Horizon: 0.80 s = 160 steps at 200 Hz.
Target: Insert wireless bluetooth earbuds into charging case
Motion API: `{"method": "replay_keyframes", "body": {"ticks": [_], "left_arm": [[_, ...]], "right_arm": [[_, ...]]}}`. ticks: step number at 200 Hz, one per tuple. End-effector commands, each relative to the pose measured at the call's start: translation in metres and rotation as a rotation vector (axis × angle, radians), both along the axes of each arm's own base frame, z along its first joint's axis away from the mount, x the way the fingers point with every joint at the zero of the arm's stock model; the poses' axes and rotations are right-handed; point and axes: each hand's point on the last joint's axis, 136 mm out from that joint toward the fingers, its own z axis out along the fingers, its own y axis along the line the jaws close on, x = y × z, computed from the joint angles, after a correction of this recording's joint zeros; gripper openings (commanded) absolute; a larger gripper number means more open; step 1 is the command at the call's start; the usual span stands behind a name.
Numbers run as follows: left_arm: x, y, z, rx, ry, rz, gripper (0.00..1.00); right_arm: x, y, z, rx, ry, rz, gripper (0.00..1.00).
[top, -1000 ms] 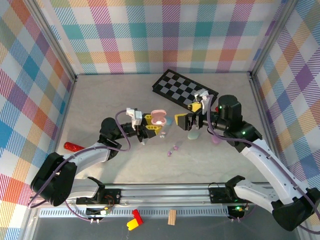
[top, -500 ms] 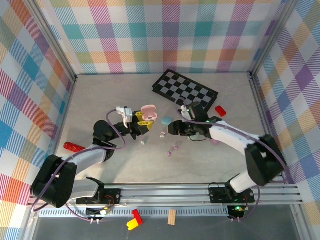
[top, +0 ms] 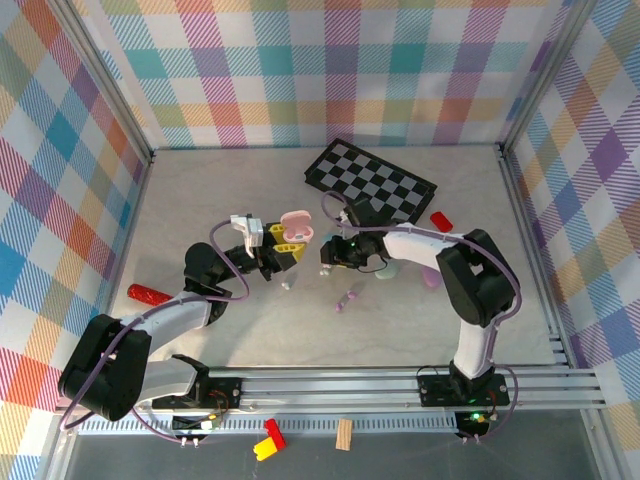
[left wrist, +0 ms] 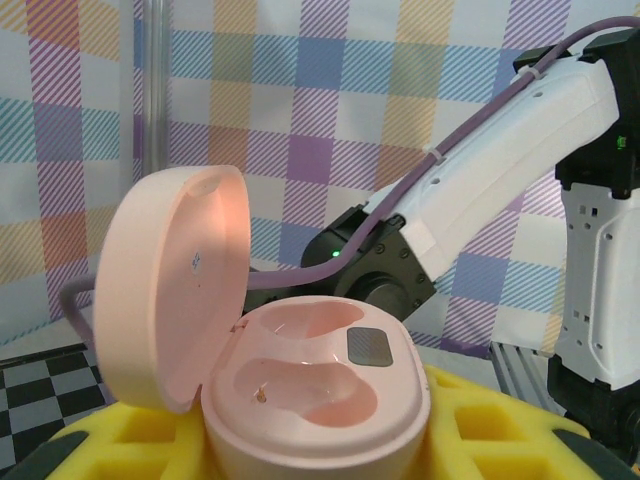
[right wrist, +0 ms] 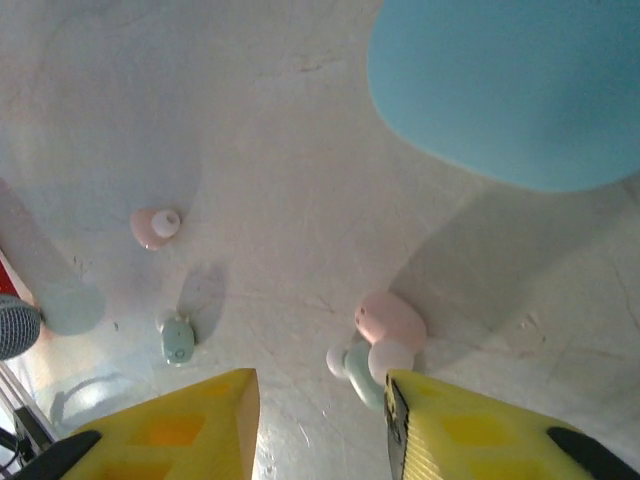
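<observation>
We see the left gripper (top: 286,243) pinching the pink charging case (left wrist: 320,400) between its yellow pads. The lid (left wrist: 175,290) is swung open and the two hollows face up. Just behind the case, in the left wrist view, the white right arm (left wrist: 500,190) and its purple cable cross the background.

The right gripper (right wrist: 322,388) hangs low over the table (right wrist: 270,150) near the open case. Its yellow fingers are closing and clamp nothing, with bare table between them. A pink bud (right wrist: 392,320) and a mint bud (right wrist: 360,375) lie huddled together, on the table just beyond the tip of one finger. A second pink bud (right wrist: 155,227) and a green bud (right wrist: 178,341) lie apart on the other side. Past the fingertips the blue case (right wrist: 500,90) crowds the same patch of table.

From above, two purple buds (top: 349,294) lie nearer the arm bases. The chessboard (top: 372,180) and a red piece (top: 441,221) sit farther back. A red cylinder (top: 148,293) lies well off to the left.
</observation>
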Motion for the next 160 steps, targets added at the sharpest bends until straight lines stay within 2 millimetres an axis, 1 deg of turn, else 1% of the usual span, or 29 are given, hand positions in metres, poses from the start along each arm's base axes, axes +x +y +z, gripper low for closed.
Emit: {"method": "replay_keyframes", "body": {"ticks": [1, 21, 52, 76, 91, 112, 138, 160], "left_arm": [[-0.009, 0.004, 0.011, -0.024, -0.055, -0.015, 0.37], [-0.010, 0.005, 0.012, -0.024, -0.056, -0.018, 0.37], [-0.011, 0.005, 0.012, -0.023, -0.056, -0.021, 0.37], [-0.011, 0.004, 0.012, -0.023, -0.057, -0.023, 0.37], [-0.011, 0.004, 0.012, -0.022, -0.058, -0.023, 0.37], [-0.011, 0.004, 0.012, -0.023, -0.058, -0.024, 0.37], [-0.012, 0.004, 0.011, -0.022, -0.053, -0.027, 0.37], [-0.012, 0.004, 0.011, -0.022, -0.052, -0.027, 0.37]], "right_arm": [[0.003, -0.002, -0.008, -0.045, 0.031, -0.021, 0.36], [0.005, -0.005, -0.016, -0.076, 0.040, -0.026, 0.35], [0.003, -0.003, -0.023, -0.078, 0.063, -0.018, 0.32], [0.001, -0.005, -0.028, -0.089, 0.071, -0.022, 0.26], [0.001, -0.006, -0.030, -0.091, 0.078, -0.023, 0.24], [0.000, -0.007, -0.034, -0.099, 0.087, -0.028, 0.18], [0.000, -0.008, -0.030, -0.101, 0.078, -0.032, 0.14], [0.003, -0.017, -0.021, -0.125, 0.035, -0.055, 0.14]]}}
